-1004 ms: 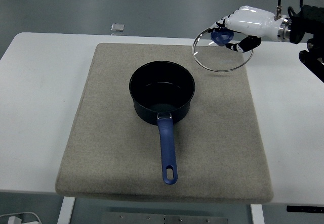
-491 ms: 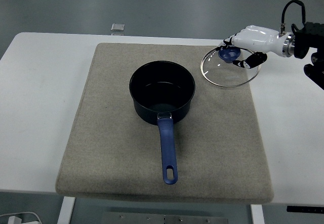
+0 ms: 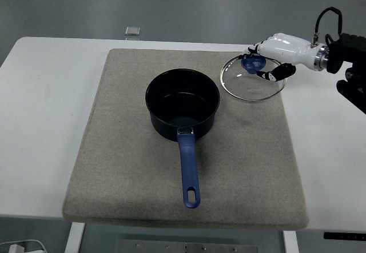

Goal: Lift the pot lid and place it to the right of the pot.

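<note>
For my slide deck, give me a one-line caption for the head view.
Right hand grips the blue knob of the glass lid, low over the mat right of the open pot.

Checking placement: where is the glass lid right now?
In the head view, the glass lid is held low over the mat's far-right corner, right of the pot, its knob under the right hand.

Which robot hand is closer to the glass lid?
The right hand. It reaches in from the right edge and its fingers are on the blue knob of the glass lid, beside the pot. The left hand is not in the picture at all.
</note>
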Controlling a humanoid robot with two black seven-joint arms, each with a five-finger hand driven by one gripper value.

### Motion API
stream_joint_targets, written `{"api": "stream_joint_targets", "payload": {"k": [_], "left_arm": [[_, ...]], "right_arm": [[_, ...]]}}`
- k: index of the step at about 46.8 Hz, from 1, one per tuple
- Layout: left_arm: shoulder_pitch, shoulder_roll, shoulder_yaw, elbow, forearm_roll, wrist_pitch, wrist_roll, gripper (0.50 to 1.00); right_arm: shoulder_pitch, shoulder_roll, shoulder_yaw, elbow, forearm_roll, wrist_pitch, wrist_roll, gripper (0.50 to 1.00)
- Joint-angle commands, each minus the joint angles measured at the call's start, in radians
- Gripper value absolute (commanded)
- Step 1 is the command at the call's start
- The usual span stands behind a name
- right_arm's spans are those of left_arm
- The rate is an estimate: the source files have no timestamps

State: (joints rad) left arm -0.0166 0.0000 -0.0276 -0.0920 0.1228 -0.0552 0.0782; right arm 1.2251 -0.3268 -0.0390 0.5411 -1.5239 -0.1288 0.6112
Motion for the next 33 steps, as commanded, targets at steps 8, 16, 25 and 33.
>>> {"api": "stream_joint_targets", "payload": {"k": [8,16,25,33], "left_arm": [[0.000,0.000,0.000,0.000,0.000,0.000,0.000,1.000],[0.001,0.000,0.000,0.000,0.000,0.000,0.000,1.000],[0.000,0.000,0.000,0.000,0.000,0.000,0.000,1.000],[0.001,0.000,0.000,0.000,0.000,0.000,0.000,1.000]], "right_arm": [[-0.030,0.005,0.002,-0.001,0.034,-0.025,0.000,0.500],[-0.047,0.006,0.007,-0.003,0.039,-0.063,0.000,0.500],[-0.056,0.012,0.002,-0.004,0.073,-0.074,0.000,0.500],[-0.058,0.014,0.005,-0.007,0.074,-0.074,0.000,0.500]]}}
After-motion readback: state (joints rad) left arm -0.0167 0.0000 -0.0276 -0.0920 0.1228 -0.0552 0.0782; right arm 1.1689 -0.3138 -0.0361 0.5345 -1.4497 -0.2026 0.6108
